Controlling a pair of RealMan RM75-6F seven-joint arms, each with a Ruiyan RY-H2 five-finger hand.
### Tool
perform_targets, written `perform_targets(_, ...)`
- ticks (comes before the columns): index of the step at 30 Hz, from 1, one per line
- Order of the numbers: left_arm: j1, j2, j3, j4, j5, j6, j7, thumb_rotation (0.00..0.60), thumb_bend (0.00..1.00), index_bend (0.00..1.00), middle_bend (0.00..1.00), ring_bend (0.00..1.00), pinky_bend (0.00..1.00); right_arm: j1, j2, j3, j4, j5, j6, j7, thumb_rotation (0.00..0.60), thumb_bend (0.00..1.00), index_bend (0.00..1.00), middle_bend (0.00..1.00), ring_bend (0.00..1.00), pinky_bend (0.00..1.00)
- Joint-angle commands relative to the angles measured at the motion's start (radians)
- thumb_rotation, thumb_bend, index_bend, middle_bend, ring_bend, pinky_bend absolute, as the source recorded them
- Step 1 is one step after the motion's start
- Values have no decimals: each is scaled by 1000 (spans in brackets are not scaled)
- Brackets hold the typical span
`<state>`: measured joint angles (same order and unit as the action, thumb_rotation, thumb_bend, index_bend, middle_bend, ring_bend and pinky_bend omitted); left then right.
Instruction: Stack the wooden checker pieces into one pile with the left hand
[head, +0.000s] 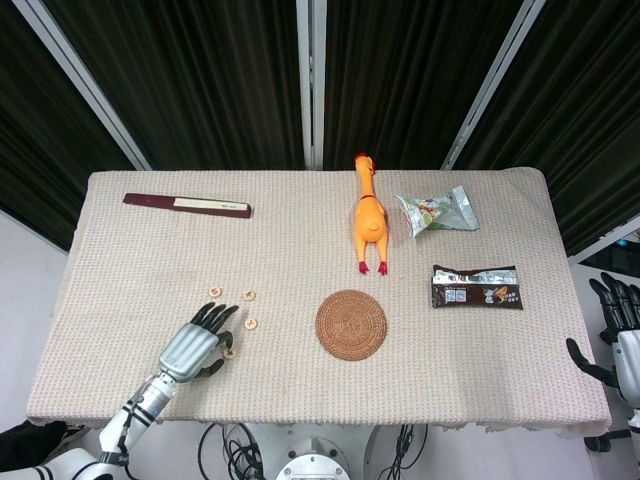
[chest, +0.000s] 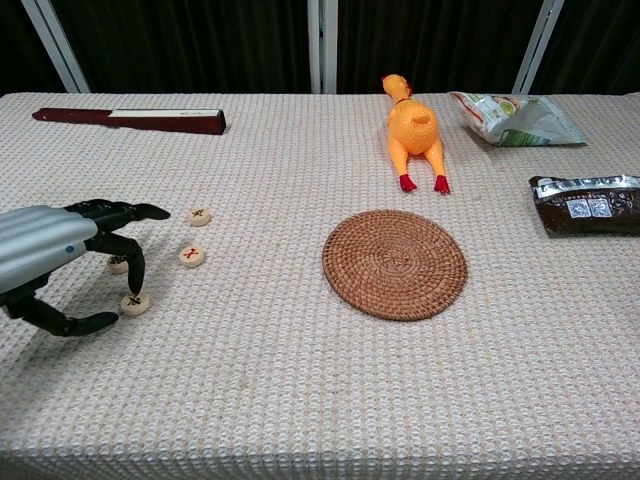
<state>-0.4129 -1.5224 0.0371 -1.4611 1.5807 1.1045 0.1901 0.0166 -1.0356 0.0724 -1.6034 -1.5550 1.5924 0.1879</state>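
Fingers: my left hand (chest: 60, 262) is arched over the nearest checker piece (chest: 134, 303), one fingertip (chest: 136, 292) on or just above its top and the thumb low on the cloth beside it; nothing is lifted, so I judge the fingers spread and not yet holding anything.

Step in hand: the first pick-up, as I read it. All five wooden discs lie flat and apart on the counter (chest: 300, 400); no pile exists.

Other pieces: a second checker piece (chest: 118, 264) sits partly under my fingers, a third checker piece (chest: 191, 256) just beyond them, and the two farthest checker pieces (chest: 199, 216) near the outstretched fingertip.

Next move: I would need thumb and fingertip to close on the rim of the nearest disc, raise it level, then centre it on a neighbour. The discs are thin and the woven cloth gives little edge to catch.

Right hand: my right hand (head: 615, 335) hangs off the counter's far right edge, fingers apart, holding nothing.

Surroundings: a round rattan coaster (chest: 395, 263) lies well clear of the pieces.
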Motion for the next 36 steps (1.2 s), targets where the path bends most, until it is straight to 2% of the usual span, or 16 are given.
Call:
perform_targets(1, -2, -6, 2, 7, 2, 5, -7, 600, 309, 455, 25, 0, 0, -1, 0, 1, -1, 0, 2, 2, 600, 258, 0, 0, 0, 0)
perform_targets(7, -10, -16, 3, 22, 18, 21, -30, 600, 308, 415, 25, 0, 0, -3, 3, 1, 1, 0, 5, 10, 600, 258, 0, 0, 0, 0)
perform_targets(15, -20, -26, 7, 36, -3, -4, -26, 600, 308, 415, 25, 0, 0, -4, 7, 1, 0, 1, 4, 16, 600, 259, 0, 0, 0, 0)
perform_targets(26, -22, -25, 8, 30, -8, 9, -32, 600, 311, 501, 25, 0, 0, -2, 6, 2, 1, 3, -2, 16, 600, 258, 0, 0, 0, 0)
perform_targets(36, -16, -1, 0, 5, -12, 41, -26, 600, 312, 506, 27, 0, 0, -2, 7, 4, 1, 5, -1, 18, 600, 258, 0, 0, 0, 0)
